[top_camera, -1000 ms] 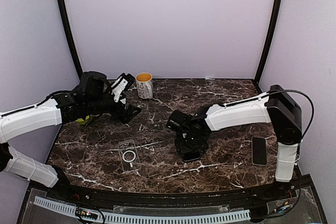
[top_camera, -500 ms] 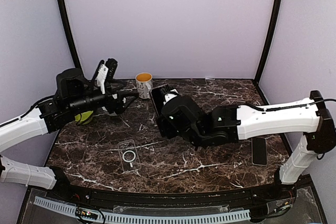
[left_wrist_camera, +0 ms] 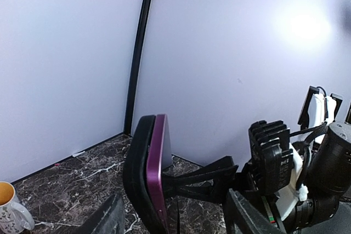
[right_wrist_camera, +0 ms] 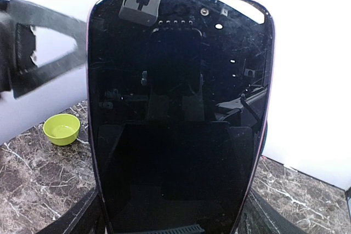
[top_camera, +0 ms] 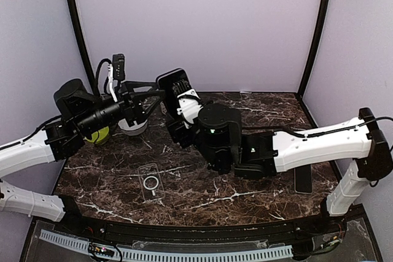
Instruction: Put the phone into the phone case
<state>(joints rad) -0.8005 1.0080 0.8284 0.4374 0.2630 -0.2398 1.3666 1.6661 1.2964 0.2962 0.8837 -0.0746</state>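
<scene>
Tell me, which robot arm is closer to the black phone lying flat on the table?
Right. The right arm passes just behind the flat phone; the left arm is far away on the opposite side.

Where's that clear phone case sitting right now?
In the top view, the phone case lies flat on the table, left of centre near the front edge, apart from the raised phone.

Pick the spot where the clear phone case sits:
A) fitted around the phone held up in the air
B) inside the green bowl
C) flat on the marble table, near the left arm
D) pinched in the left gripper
C: the phone case lies flat on the table, clear of both grippers, while the right gripper holds the phone upright above the table.
</scene>
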